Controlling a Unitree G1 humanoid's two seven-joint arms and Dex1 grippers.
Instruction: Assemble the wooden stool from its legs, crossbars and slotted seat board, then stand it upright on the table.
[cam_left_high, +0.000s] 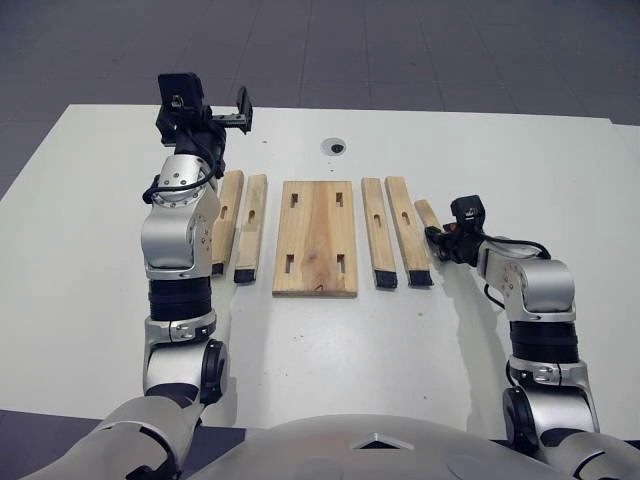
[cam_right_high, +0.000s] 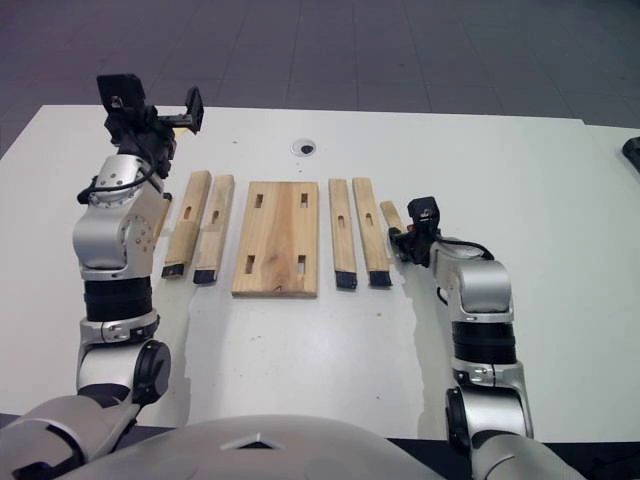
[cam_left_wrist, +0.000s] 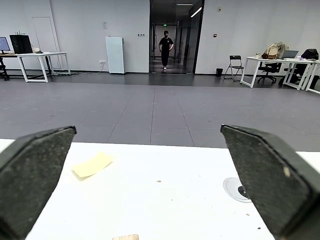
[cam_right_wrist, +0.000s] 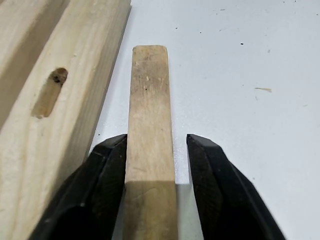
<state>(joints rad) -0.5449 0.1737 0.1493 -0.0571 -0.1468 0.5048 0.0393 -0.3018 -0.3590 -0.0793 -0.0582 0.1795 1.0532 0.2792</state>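
Opening step: first pickup, with nothing yet joined. On the white table (cam_left_high: 100, 200) are laid flat one slotted seat board (cam_left_high: 316, 238) at centre, four legs (cam_left_high: 378, 232) in pairs to either side, and one crossbar (cam_right_wrist: 150, 100) just beside the rightmost leg. The crossbar is straddled by the right gripper (cam_right_wrist: 157, 145), its fingers parted and not yet clamped. The left gripper (cam_left_high: 212, 110) is held raised at the table's far left, spread wide and empty. Next, as judged, the fingers are to be closed squarely on the bar, which is then to be lifted clear of the neighbouring leg.
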